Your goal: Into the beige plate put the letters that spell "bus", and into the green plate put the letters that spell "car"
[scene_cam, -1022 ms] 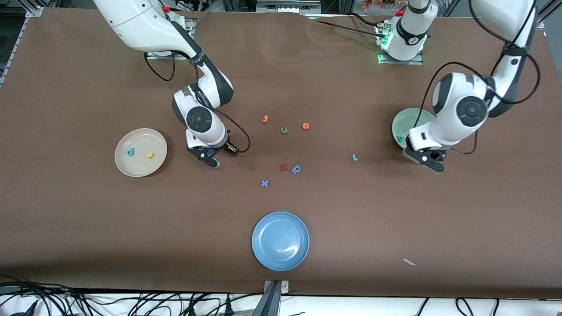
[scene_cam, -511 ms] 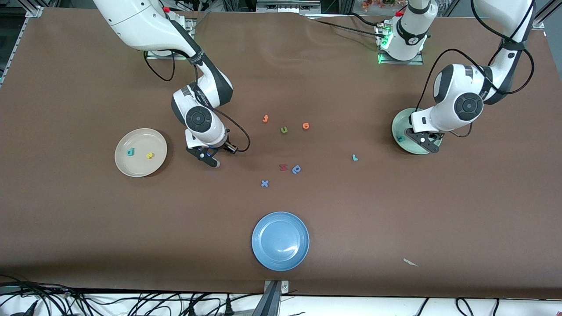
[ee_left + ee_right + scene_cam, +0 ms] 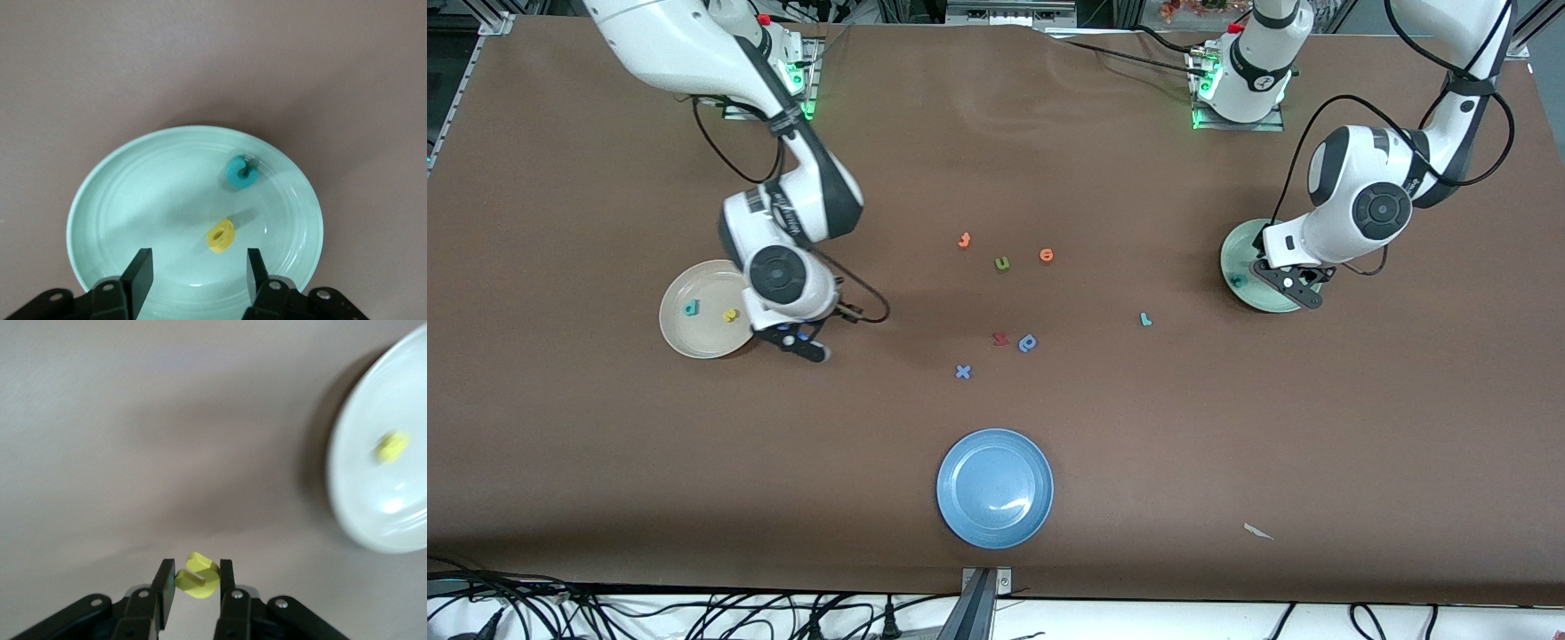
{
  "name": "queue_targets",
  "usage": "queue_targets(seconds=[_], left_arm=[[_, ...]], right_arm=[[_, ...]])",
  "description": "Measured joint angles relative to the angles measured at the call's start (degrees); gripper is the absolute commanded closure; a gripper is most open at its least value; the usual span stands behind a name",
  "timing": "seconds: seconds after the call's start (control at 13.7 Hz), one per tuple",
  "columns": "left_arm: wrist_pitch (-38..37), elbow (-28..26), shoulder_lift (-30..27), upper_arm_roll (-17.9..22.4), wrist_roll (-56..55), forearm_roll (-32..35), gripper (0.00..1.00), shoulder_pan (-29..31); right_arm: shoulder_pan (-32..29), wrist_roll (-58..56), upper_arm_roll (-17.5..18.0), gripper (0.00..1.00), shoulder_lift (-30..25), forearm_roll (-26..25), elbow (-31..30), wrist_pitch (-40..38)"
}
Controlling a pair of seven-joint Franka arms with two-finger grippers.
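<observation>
I see my right gripper [image 3: 192, 588] pinching the yellow "u" [image 3: 197, 575] over bare table, just off the beige plate [image 3: 694, 333] at its four o'clock; a teal "b" [image 3: 690, 308] and yellow "s" [image 3: 730, 315] lie inside. My left gripper [image 3: 195, 273] hangs with fingers spread and empty over the green plate [image 3: 120, 193], which holds the teal "c" [image 3: 241, 172] and yellow "a" [image 3: 221, 235]. The teal "r" [image 3: 1145, 319] lies on the table at that plate's eight o'clock.

— How is the scene lit?
— Evenly, from overhead; soft shadows are cast beside the arms, and glare is seen on the blue plate [image 3: 995, 488].
— Any blur?
— The beige plate [image 3: 383, 460] is smeared in the right wrist view
</observation>
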Motion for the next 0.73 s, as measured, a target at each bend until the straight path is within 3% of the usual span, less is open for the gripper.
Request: queue_targets(seconds=[0.29, 0.44, 0.66, 0.73], left_arm=[[0.25, 2.75, -0.54, -6.16, -7.90, -10.43, 0.38, -1.20], [2.71, 3.42, 0.40, -7.04, -11.73, -11.67, 0.39, -2.86], [6.84, 4.86, 4.23, -8.09, -15.60, -13.68, 0.39, -4.10], [8.67, 5.75, 6.25, -8.38, -17.10, -13.91, 0.39, -4.91]], right_arm=[[-0.36, -18.22, -9.53, 0.74, -0.61, 0.00, -0.76, -1.96], [-0.46, -26.20, -13.95, 0.74, -0.62, 0.00, -2.78, -2.06], [-0.53, -30.51, -17.40, 0.72, -1.93, 0.00, -7.97, -1.13], [-0.53, -30.89, -17.95, 0.56, -2.77, 0.00, -10.14, 0.24]])
